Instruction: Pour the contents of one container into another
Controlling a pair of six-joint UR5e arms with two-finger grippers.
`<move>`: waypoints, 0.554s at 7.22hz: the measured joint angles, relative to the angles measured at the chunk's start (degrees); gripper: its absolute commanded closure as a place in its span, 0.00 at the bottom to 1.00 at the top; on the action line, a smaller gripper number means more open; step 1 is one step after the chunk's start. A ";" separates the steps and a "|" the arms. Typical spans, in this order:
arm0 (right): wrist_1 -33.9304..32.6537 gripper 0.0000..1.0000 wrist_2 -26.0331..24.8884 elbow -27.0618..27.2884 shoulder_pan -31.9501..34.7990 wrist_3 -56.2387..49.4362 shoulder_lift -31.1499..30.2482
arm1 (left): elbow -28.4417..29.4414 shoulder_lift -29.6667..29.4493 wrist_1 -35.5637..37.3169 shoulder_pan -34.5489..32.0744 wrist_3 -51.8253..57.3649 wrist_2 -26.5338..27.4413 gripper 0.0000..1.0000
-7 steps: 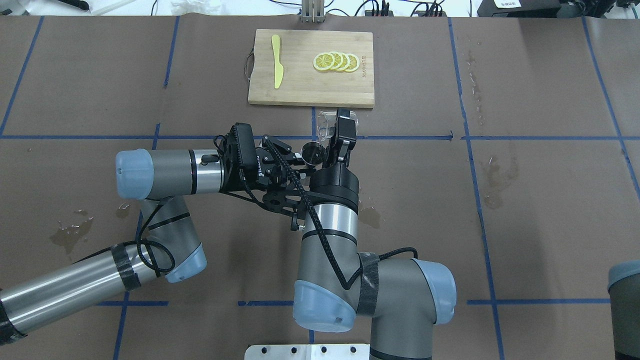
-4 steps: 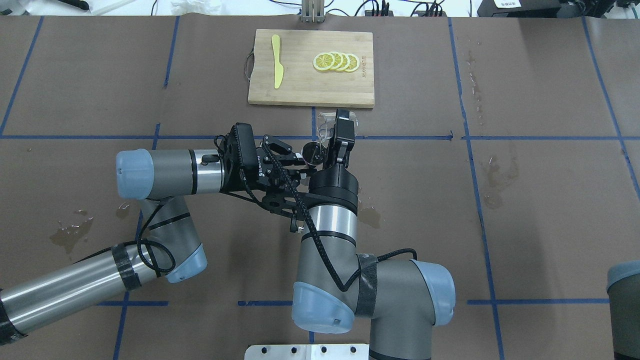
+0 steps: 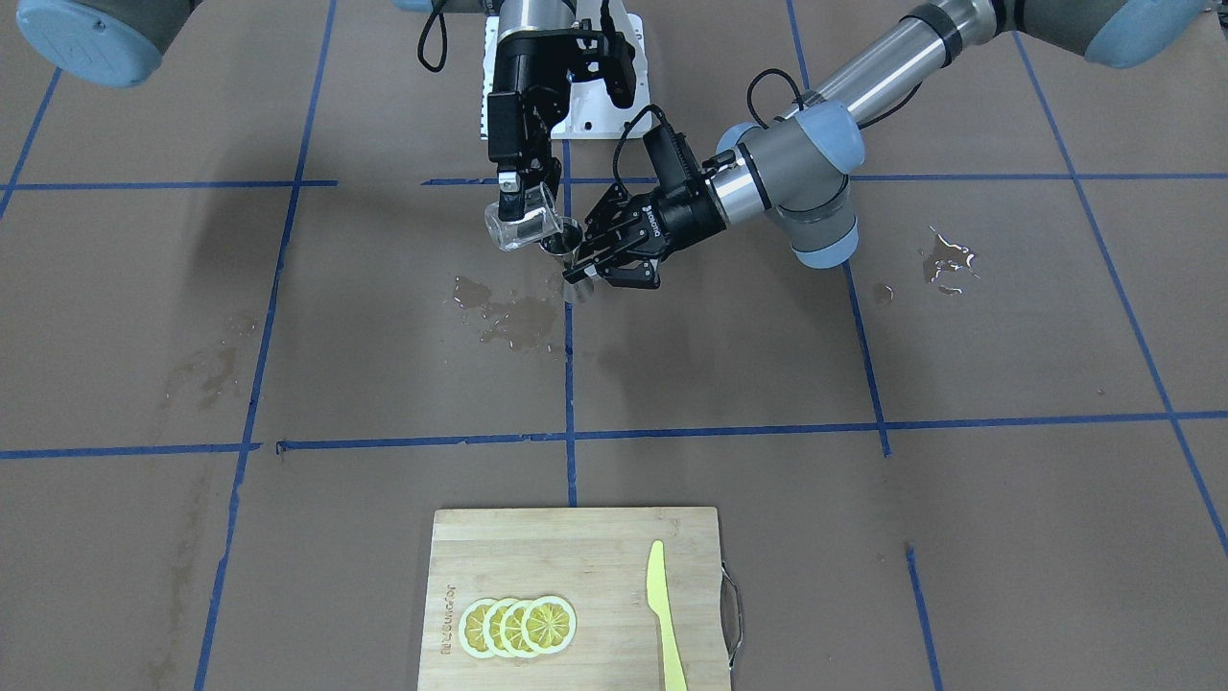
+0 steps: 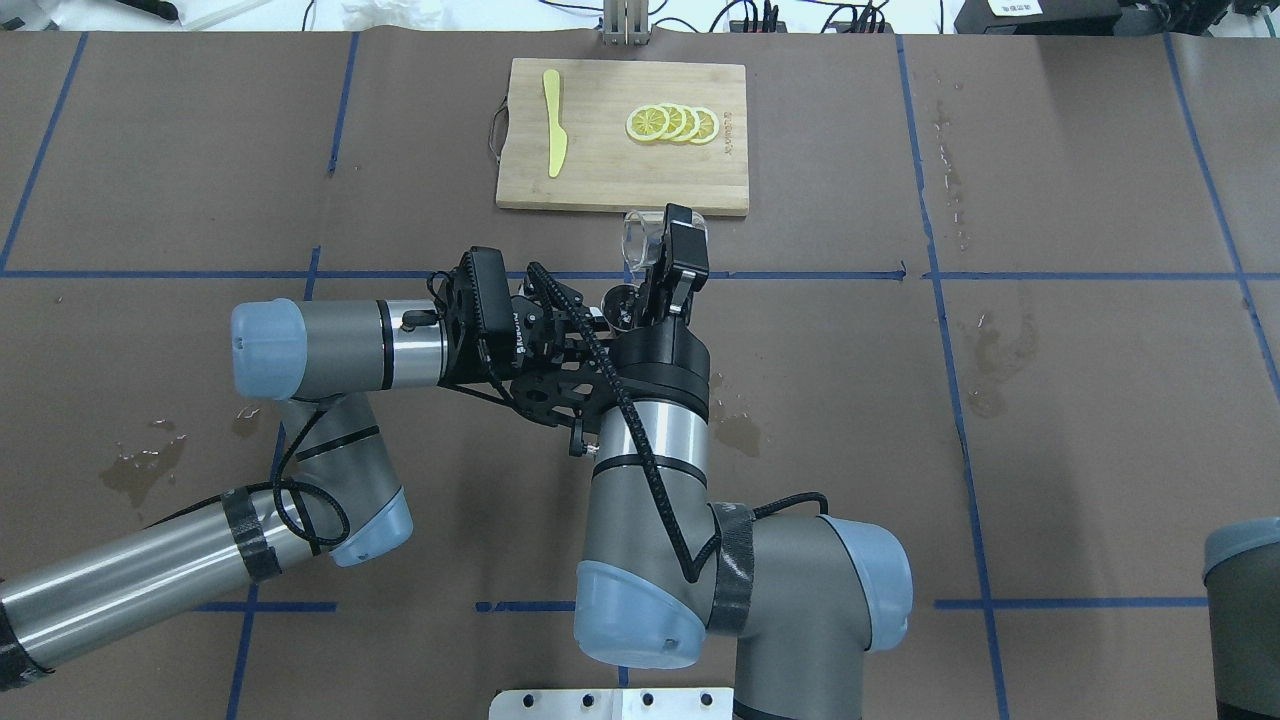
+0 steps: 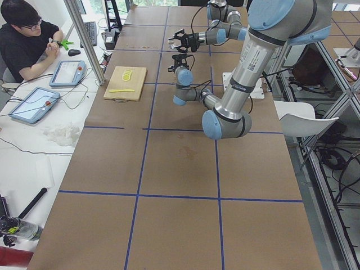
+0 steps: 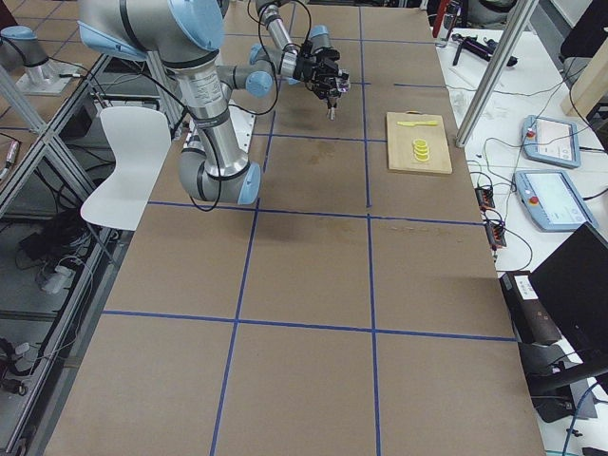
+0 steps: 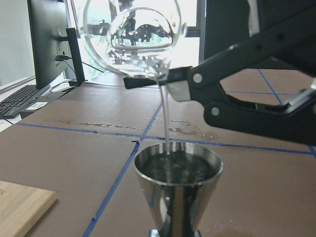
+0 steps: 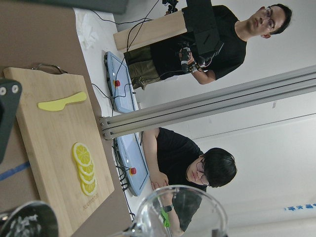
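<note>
The right hand (image 4: 668,262) is clamped on a clear glass beaker (image 4: 638,238), which is tipped over above the middle of the table (image 4: 1050,450). Just beside and below the beaker, the left hand (image 3: 592,270) is closed on a steel jigger (image 7: 177,182), held upright above the table. A thin stream of water (image 7: 165,116) falls from the beaker's lip into the jigger's cup, which already holds liquid. Wet patches (image 3: 504,315) mark the paper beneath. At the far side lies a cutting board (image 4: 600,170) with lemon slices (image 4: 672,123) and a yellow knife (image 4: 553,120).
</note>
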 measured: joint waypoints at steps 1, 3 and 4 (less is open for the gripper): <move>0.01 1.00 0.61 0.97 0.06 2.99 -0.26 | -0.01 0.04 -0.01 0.00 0.00 0.00 1.00; 0.02 1.00 3.61 4.08 0.25 9.81 -1.05 | 0.00 0.09 -0.03 -0.04 0.00 0.00 1.00; 0.02 1.00 5.12 5.43 0.26 13.79 -1.50 | -0.01 0.10 -0.07 -0.05 0.00 0.00 1.00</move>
